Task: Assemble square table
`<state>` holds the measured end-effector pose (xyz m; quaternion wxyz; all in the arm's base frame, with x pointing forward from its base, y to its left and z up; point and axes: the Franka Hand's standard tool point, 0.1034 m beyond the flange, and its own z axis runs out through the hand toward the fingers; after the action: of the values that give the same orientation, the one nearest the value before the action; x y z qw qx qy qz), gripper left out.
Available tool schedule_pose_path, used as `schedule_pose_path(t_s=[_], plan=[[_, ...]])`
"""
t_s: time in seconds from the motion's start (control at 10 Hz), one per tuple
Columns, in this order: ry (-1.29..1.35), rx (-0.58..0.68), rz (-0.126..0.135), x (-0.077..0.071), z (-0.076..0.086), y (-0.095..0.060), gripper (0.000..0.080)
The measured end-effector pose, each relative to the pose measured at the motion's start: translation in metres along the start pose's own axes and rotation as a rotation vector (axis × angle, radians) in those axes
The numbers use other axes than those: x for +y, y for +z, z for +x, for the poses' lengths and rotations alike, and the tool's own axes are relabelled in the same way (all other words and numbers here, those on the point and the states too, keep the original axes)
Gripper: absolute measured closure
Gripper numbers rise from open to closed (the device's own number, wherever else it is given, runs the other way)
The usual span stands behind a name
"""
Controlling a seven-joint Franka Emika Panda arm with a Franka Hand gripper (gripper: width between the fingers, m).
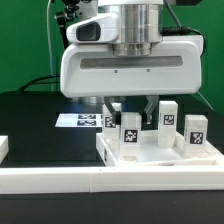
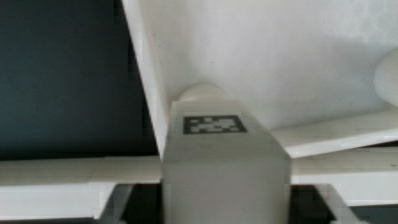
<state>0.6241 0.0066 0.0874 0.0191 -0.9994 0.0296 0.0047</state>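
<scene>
White plastic dominates the scene: the large white square tray-like table top with raised rim (image 1: 165, 157) sits on the black bench (image 1: 30, 120), toward the exterior view's right, close behind the long white border rail (image 1: 60, 180) that runs along the front edge. Several small white block legs with black-and-white square tags stand upright on or at the table top: one leg (image 1: 129, 130) at its front, on the exterior view's left side of the tray, a second leg (image 1: 166, 118) further back near the middle, and a third leg (image 1: 197, 130) at the tray's right side in the exterior view. A fourth tagged block (image 1: 110, 120) shows partly behind the first, just at the tray's back-left corner in that view.

The arm's bulky white wrist housing hangs directly above the table top, and the dark fingers (image 1: 152, 108) reach down on either side of the first leg. In the wrist view one white tagged leg (image 2: 221, 155) fills the middle, upright against the table top (image 2: 267, 60), with the dark bench beside it. The fingers themselves are clenched on this leg.

The flat white marker board (image 1: 80, 120) lies on the bench behind the table top, on the exterior view's left of it.
</scene>
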Motion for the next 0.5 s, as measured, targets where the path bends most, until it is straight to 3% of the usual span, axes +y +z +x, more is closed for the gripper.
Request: schedule_pose_path(t_s=[0.3, 0.5], plan=[[0.259, -0.001, 0.006, 0.0015, 0.0, 0.0005, 0.051], [0.477, -0.003, 0.036, 0.0047, 0.0011, 0.001, 0.0509]])
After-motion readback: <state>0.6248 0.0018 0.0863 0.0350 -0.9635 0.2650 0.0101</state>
